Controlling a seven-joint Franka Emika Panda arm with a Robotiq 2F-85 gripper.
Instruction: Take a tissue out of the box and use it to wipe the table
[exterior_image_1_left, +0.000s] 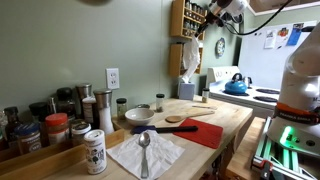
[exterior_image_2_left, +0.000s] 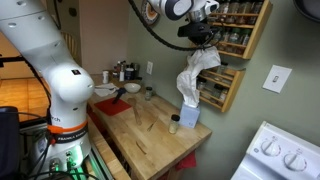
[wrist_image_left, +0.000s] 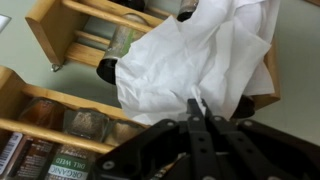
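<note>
The gripper (exterior_image_2_left: 201, 38) is hanging high in front of the rack (exterior_image_2_left: 240, 45), with its jaws pinched together on the top edge of the tissue (exterior_image_2_left: 194, 72). In the wrist view the two fingertips (wrist_image_left: 190, 116) are meeting on a fold of the white sheet, with no gap showing between them. The tissue is draping straight down from the jaws as a crumpled column. Its lower end is reaching the top of the box (exterior_image_2_left: 188, 116), which is standing at the far end of the table (exterior_image_2_left: 150, 138), near the wall. Whether that lower end is free of the slot cannot be told. The step in hand is judged to be the extraction. To do it well, lift vertically, in line with the slot, so that the sheet is sliding out rather than tearing or tipping the light box. Hold the pinch firm, since thin paper slips easily. Clear the rack before swinging toward open tabletop. Then lower until the bunched paper, not the fingertips, is pressing on the wood.
</note>
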